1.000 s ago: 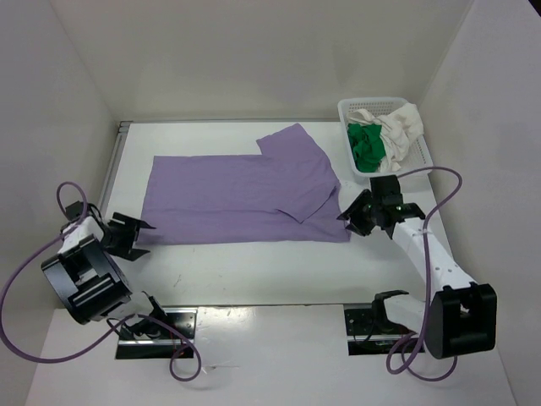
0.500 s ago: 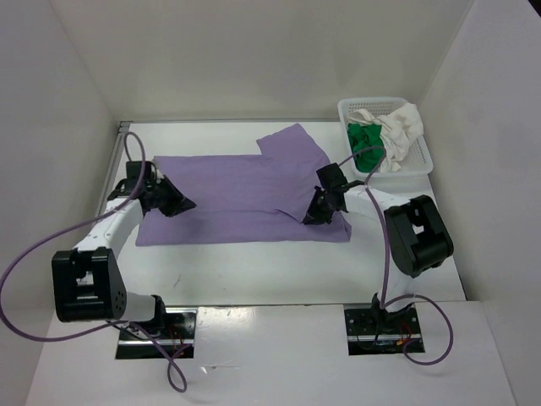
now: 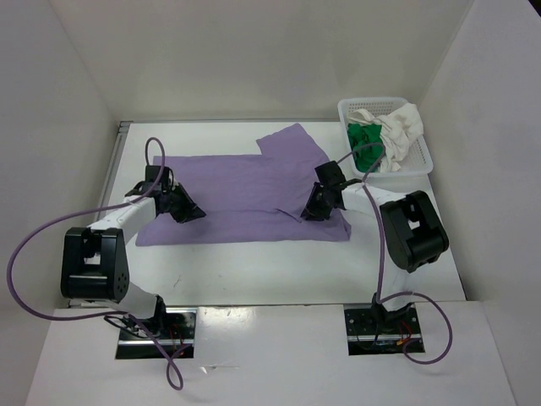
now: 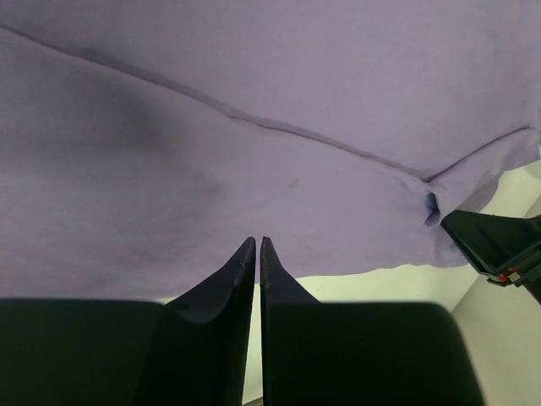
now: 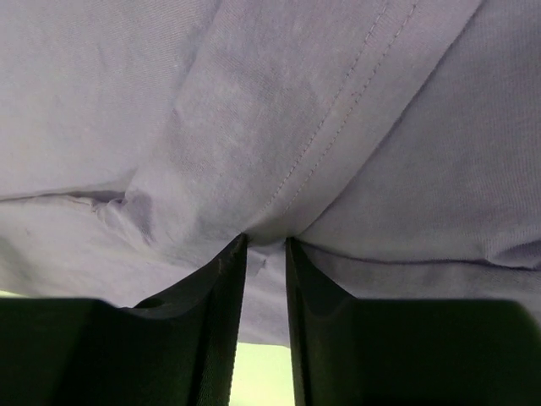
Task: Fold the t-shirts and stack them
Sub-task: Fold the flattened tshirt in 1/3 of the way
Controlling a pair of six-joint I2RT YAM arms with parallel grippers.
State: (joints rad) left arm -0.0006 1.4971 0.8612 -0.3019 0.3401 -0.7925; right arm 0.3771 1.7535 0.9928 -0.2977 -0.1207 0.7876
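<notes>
A lavender t-shirt (image 3: 245,190) lies spread flat across the table, one sleeve folded in on its right side. My left gripper (image 3: 182,208) hovers low over the shirt's left part. In the left wrist view it (image 4: 256,241) is shut, its tips above the purple cloth (image 4: 254,101). My right gripper (image 3: 314,208) sits on the folded sleeve's near edge. In the right wrist view it (image 5: 264,241) is partly open at a puckered fold of cloth (image 5: 279,110) beside a stitched hem. A green t-shirt (image 3: 365,144) and a white t-shirt (image 3: 401,127) lie crumpled in the basket.
A white mesh basket (image 3: 427,159) stands at the back right corner, just beyond the right arm. White walls enclose the table on the left, back and right. A metal strip (image 3: 118,161) runs along the table's left edge. Purple cables loop from both arms.
Both arms swung in from the table's sides over the lavender shirt and the left jaws closed, the right ones only partly. In the last half second the left gripper slid a little right; the shirt's outline looks unchanged.
</notes>
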